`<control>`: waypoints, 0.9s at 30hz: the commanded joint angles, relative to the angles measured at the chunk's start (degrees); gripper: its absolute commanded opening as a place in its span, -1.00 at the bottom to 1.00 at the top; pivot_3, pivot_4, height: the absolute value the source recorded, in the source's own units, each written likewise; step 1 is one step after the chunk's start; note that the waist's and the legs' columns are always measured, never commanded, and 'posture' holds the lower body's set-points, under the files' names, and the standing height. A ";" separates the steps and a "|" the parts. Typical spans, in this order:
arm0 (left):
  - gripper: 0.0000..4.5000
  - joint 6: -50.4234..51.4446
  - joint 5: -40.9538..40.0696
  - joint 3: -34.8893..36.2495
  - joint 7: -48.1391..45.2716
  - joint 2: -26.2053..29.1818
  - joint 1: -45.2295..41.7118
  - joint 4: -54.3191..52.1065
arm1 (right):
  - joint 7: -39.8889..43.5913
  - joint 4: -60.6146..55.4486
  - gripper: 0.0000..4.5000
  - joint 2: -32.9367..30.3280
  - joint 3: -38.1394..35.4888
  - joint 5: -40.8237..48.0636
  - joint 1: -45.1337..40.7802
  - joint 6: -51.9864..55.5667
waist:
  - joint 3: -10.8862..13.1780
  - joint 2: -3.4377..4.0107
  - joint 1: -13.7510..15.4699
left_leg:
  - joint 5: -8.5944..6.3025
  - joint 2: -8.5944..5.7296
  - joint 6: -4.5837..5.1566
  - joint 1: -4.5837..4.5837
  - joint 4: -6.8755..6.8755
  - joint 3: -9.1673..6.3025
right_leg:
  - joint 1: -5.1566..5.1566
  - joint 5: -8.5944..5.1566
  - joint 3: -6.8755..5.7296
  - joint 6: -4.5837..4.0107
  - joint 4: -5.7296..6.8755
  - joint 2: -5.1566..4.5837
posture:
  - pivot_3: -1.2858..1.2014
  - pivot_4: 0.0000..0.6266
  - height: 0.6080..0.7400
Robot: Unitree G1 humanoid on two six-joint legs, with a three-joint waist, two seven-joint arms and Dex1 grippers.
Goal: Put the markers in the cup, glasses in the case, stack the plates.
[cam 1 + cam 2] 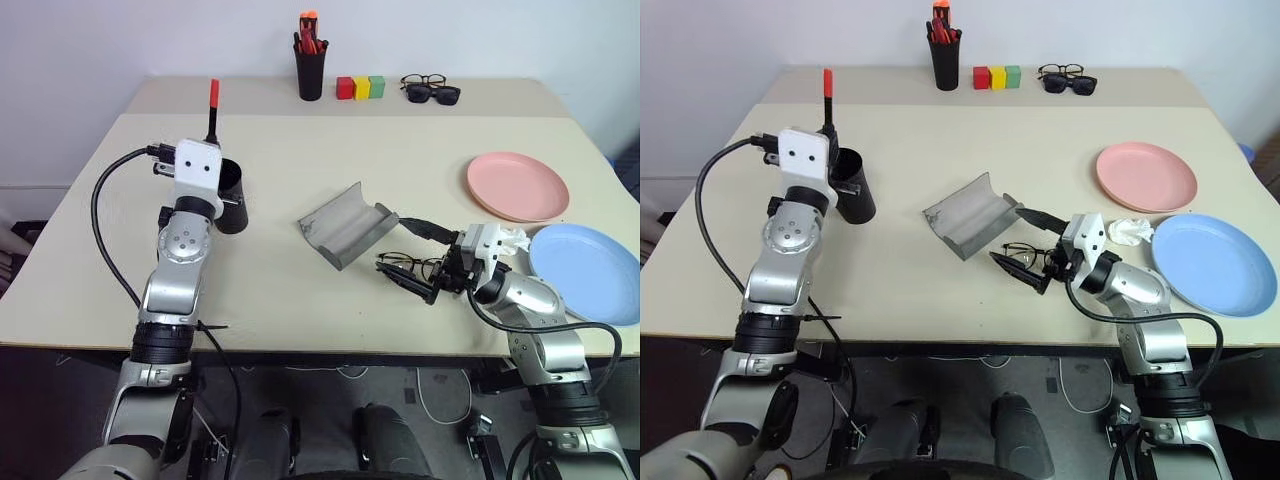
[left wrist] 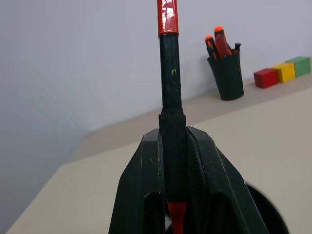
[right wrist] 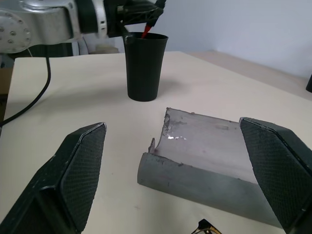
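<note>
The left hand (image 2: 173, 161), at left of centre in the head views, is clamped on the red-capped marker (image 1: 213, 105). The marker stands upright, cap uppermost, with its lower end at the mouth of the black cup (image 1: 232, 195). In the right wrist view the marker's red tip sits just above the cup rim. The cup stands upright on the table (image 1: 300, 160), immediately behind and beside the left hand.

The right hand (image 1: 418, 262), at lower right of centre, has its fingers spread wide and grips nothing. The wire-rimmed glasses (image 1: 412, 266) lie on the table between the two fingers. Whether either finger touches the frame cannot be determined.

The grey case (image 1: 345, 224) lies open at centre frame, hollow side up, just beside the glasses to their upper left.

The pink plate (image 1: 517, 186) lies at right, with the blue plate (image 1: 590, 272) below and to its right, near the table edge. The plates are side by side, not stacked. A small crumpled white object (image 1: 1129, 231) lies between the right hand and the blue plate.

Along the far edge, at top centre, stand a black pen holder (image 1: 309, 72) with red-orange pens, three blocks (image 1: 361, 87) in red, yellow and green, and two dark pairs of spectacles (image 1: 431, 88).
</note>
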 commanded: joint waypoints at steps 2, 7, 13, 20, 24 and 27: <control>-0.11 1.24 -0.04 0.71 -1.55 0.36 1.36 -5.44 | -0.32 -2.74 1.00 -0.45 -1.00 1.04 -1.04 0.44 | 0.00 0.00 -0.05 | 0.00 0.00 0.00 0.00 0.00 0.00 | 0.00 0.00 0.00 0.00 0.00 0.00 | 0.03 -0.52 1.00; 0.53 1.60 -1.83 1.34 -2.78 -0.64 1.48 -8.22 | -0.01 -2.06 1.00 -0.42 -1.14 0.89 -1.13 0.22 | 0.00 0.00 -0.05 | 0.00 0.00 0.00 0.00 0.00 0.00 | 0.00 0.00 0.00 0.00 0.00 0.00 | 0.03 -0.52 1.00; 0.53 4.04 -7.88 -2.01 -8.88 -3.79 -1.89 -15.04 | -1.15 -1.37 1.00 -0.38 -1.98 1.26 -0.05 1.77 | 0.00 -0.01 0.14 | 0.00 0.00 0.00 0.00 0.01 0.00 | 0.01 0.00 0.00 0.00 0.00 -0.01 | 0.03 -0.52 1.00; 0.53 25.41 -17.52 -12.51 -24.67 -2.64 -7.30 -18.77 | -8.59 -9.39 1.00 -1.51 -4.23 -0.57 6.31 5.68 | -0.03 0.02 0.45 | 0.00 0.00 0.01 0.01 -0.01 0.00 | 0.02 0.00 0.02 0.00 0.01 0.02 | 0.03 -0.52 1.00; 0.53 43.27 -22.31 -16.47 -29.22 -2.50 -13.55 -15.13 | -11.28 -14.30 1.00 -2.32 -7.43 -0.24 11.91 6.32 | 0.00 -0.02 0.17 | 0.00 0.00 0.01 0.01 0.02 -0.01 | 0.05 0.00 0.02 0.00 0.05 0.06 | 0.03 -0.52 1.00; 0.53 53.55 -24.08 -14.40 -26.86 -5.51 -18.21 -11.50 | -12.60 -15.98 1.00 -2.41 -9.68 -0.58 15.10 5.36 | 0.01 -0.04 -0.02 | -0.02 -0.03 0.07 0.07 0.05 -0.01 | 0.13 -0.01 0.01 0.01 0.06 0.05 | 0.03 -0.52 1.00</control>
